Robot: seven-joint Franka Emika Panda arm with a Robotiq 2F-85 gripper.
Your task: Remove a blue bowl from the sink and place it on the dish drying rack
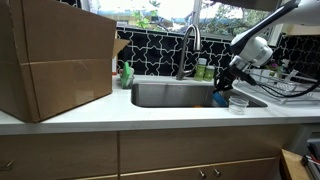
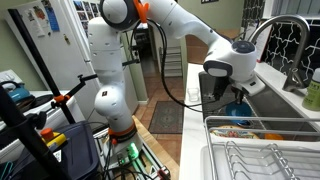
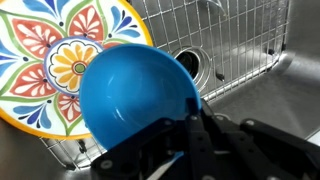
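The blue bowl takes up the middle of the wrist view, tilted, with its rim between my gripper's fingers. The gripper is shut on that rim. In an exterior view the gripper holds the bowl at the sink's end nearest the dish drying rack, about level with the counter. In an exterior view the gripper hangs over the sink, and the rack lies in front of it. Most of the blue bowl shows there.
A colourful patterned plate lies on a wire grid in the basin, by the drain. The tall faucet stands behind the sink. A small clear cup sits on the counter. A cardboard box and a green bottle stand further along.
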